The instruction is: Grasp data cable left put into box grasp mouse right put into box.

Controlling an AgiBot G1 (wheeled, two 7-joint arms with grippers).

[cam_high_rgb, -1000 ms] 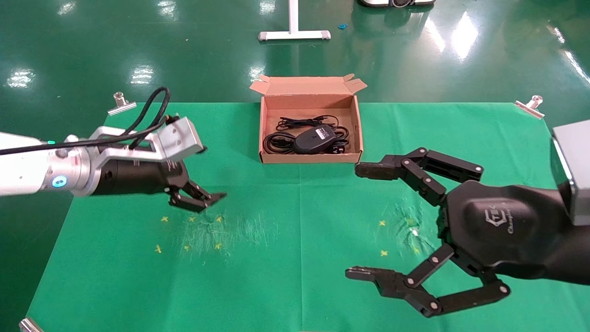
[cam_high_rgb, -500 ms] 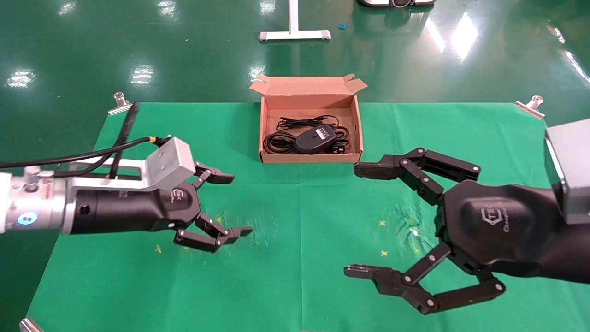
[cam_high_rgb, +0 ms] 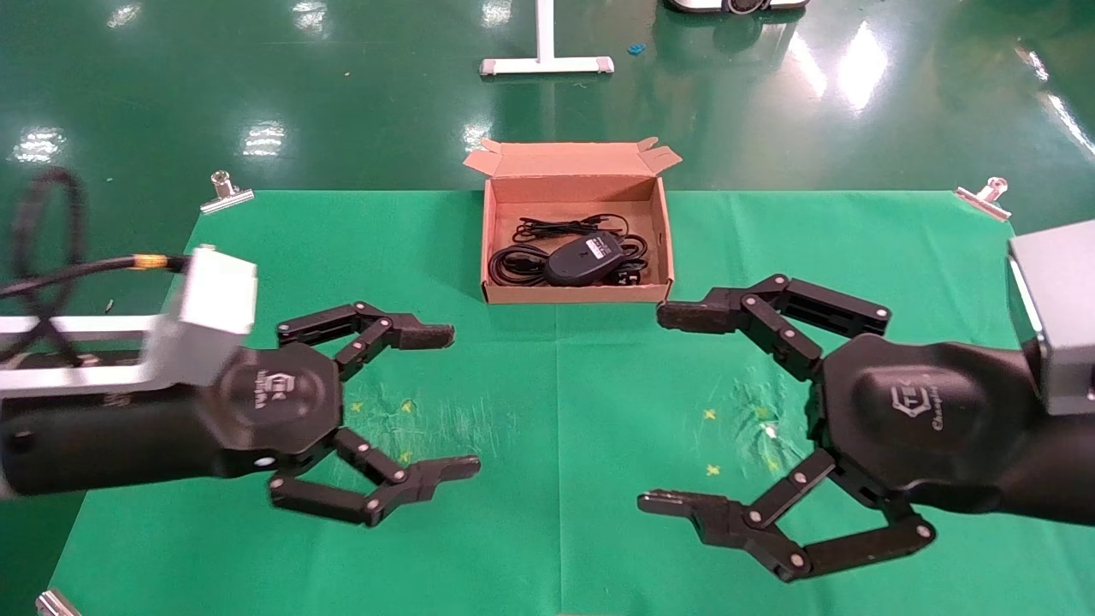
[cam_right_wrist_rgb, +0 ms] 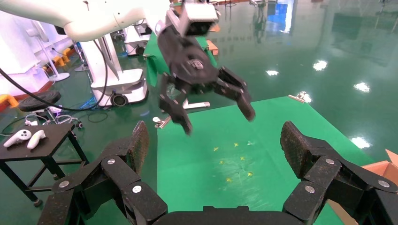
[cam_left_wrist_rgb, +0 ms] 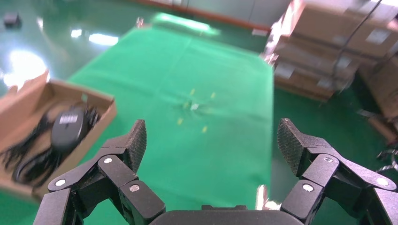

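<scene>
The brown cardboard box stands open at the far middle of the green cloth. Inside it lie the black mouse, label side up, and the coiled black data cable beside and behind it. My left gripper hovers open and empty over the cloth, in front of the box and to its left. My right gripper hovers open and empty at the front right, facing it. The left wrist view shows the box, the mouse and the cable beside my open left gripper.
The green cloth carries small yellow marks and scuffs under each gripper. Metal clips hold its far corners. A white stand base sits on the floor beyond. The right wrist view shows my left gripper opposite.
My left arm has swung toward the near side and rolled over, and its gripper has stayed wide open. The right gripper has hardly moved. The box contents are unchanged.
</scene>
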